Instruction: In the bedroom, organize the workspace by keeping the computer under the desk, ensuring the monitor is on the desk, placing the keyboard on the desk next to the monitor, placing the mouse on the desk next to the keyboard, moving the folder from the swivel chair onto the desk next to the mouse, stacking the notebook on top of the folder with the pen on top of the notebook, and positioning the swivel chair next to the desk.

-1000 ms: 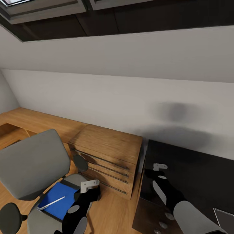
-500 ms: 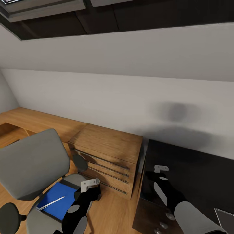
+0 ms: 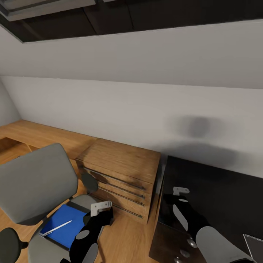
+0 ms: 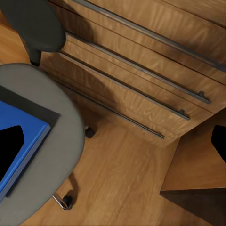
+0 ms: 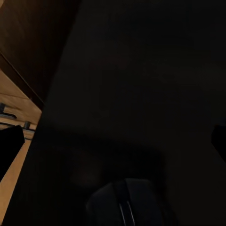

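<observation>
The grey swivel chair [image 3: 36,182] stands at the left with the blue folder [image 3: 67,224] on its seat and the white pen [image 3: 56,228] lying across the folder. A dark shadow [image 4: 37,108] pokes out from under the folder [image 4: 33,136]. My left gripper [image 3: 100,215] hangs open beside the seat's right edge, above the floor, holding nothing. My right gripper [image 3: 175,199] is open over the left end of the black desk [image 3: 219,182]. The black mouse [image 5: 127,202] lies on the desk close to my right gripper [image 5: 113,141].
A light-wood drawer cabinet [image 3: 120,171] stands between chair and desk, close to my left gripper [image 4: 113,143]. The desk's drawer knobs [image 3: 191,243] show below my right arm. A grey flat corner [image 3: 255,246] lies at the desk's near right. The sloped white wall rises behind.
The whole picture has shifted slightly, so the camera has moved a little. Both arms and the things on the chair stay as they were.
</observation>
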